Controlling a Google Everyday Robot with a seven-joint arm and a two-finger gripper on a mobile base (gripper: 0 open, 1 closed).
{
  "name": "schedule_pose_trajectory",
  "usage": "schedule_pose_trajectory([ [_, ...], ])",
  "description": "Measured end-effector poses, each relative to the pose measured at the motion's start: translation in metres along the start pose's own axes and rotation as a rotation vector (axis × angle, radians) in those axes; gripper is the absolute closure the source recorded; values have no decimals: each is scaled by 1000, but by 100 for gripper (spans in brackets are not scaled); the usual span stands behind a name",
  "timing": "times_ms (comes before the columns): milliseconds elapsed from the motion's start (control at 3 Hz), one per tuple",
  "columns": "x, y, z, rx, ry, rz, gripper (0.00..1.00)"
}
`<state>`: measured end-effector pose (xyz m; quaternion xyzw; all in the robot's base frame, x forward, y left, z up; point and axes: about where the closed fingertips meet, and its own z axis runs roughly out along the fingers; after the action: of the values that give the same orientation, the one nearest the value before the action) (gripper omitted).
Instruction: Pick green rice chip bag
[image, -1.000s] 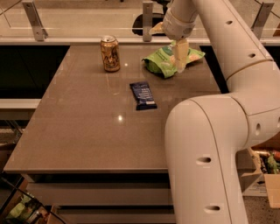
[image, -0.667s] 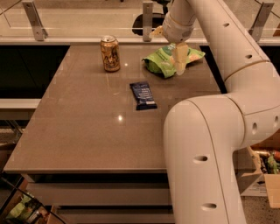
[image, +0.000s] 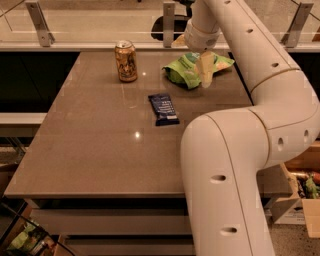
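The green rice chip bag (image: 182, 71) lies crumpled on the far right part of the table, light green with a darker logo. My gripper (image: 205, 70) hangs down from the white wrist directly over the bag's middle and overlaps it in the camera view. I cannot tell whether it touches the bag. The bag's right end (image: 222, 61) shows past the gripper.
A gold drink can (image: 125, 60) stands upright at the far left-centre. A dark-blue wrapped bar (image: 163, 108) lies near the table's middle. My large white arm (image: 235, 165) covers the table's right side. A glass railing runs behind the table (image: 100, 150). Boxes sit on the floor at right.
My gripper has come down slightly over the green bag. The bag, can and bar have not moved.
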<state>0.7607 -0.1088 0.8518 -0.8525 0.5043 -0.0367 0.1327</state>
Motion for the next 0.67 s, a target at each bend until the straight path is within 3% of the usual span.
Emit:
schedule_pose_trajectory([
  [667, 2, -2, 16, -41, 42, -28, 0],
])
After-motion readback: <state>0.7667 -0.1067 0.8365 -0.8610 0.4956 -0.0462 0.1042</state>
